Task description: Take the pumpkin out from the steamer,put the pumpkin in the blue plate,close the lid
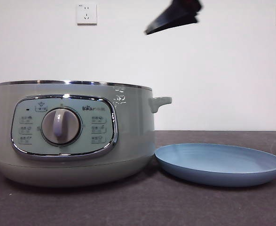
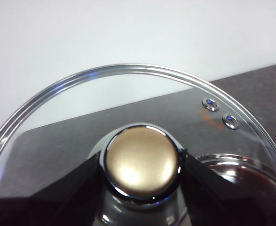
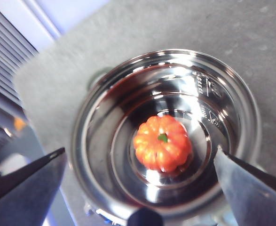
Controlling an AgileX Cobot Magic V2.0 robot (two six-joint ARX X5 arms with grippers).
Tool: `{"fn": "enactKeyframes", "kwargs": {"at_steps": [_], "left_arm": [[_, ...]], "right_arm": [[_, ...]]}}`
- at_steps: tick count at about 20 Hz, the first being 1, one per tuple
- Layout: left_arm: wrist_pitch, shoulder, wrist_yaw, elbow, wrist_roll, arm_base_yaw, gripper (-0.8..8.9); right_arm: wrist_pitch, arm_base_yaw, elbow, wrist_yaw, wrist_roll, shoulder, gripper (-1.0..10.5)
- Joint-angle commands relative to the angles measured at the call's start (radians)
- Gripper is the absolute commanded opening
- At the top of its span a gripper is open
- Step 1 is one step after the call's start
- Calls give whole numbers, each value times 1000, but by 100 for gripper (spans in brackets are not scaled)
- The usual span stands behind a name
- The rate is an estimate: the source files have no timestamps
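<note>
Hovering spread-fingered above the open steamer (image 1: pixel 74 134), the right gripper (image 3: pixel 140 162) must descend onto the pumpkin (image 3: pixel 162 142) at the bowl's centre — extraction not yet begun — while the left gripper (image 2: pixel 142 165) clamps the lid (image 2: pixel 128 108) by its knob, blue plate (image 1: pixel 219 164) waiting beside the pot on the bench.

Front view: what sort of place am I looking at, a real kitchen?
Probably a test bench made up as a kitchen, not a home. A steamer and an empty blue plate stand alone on a dark table, before a bare white wall with sockets.
</note>
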Motion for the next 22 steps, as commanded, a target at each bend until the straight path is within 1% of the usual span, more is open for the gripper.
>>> {"fn": "enactKeyframes", "kwargs": {"at_steps": [1, 4, 7, 10, 12, 13, 15, 20, 21, 22], "left_arm": [[14, -51, -37, 14, 4, 0, -9], [-22, -72, -55, 14, 4, 0, -9], [-47, -72, -55, 14, 4, 0, -9], [-47, -72, -53, 14, 4, 0, -9], [-47, -72, -53, 14, 4, 0, -9], [-47, -72, -52, 14, 4, 0, -9], [-47, -69, -52, 14, 4, 0, -9], [-51, -69, -52, 14, 4, 0, -9], [-60, -69, -52, 14, 4, 0, -9], [-70, -69, -52, 14, 4, 0, -9]], "right_arm": [[-81, 41, 150, 48, -74, 119, 761], [-205, 80, 341, 151, -114, 280, 761], [-287, 97, 450, 172, -129, 415, 760], [-285, 111, 459, 181, -159, 499, 760], [-285, 126, 459, 229, -183, 544, 760], [-283, 132, 459, 238, -203, 567, 760], [-274, 145, 459, 253, -212, 605, 759], [-269, 153, 459, 251, -222, 685, 751], [-269, 152, 459, 254, -221, 688, 700], [-262, 154, 459, 255, -220, 688, 540]]}}
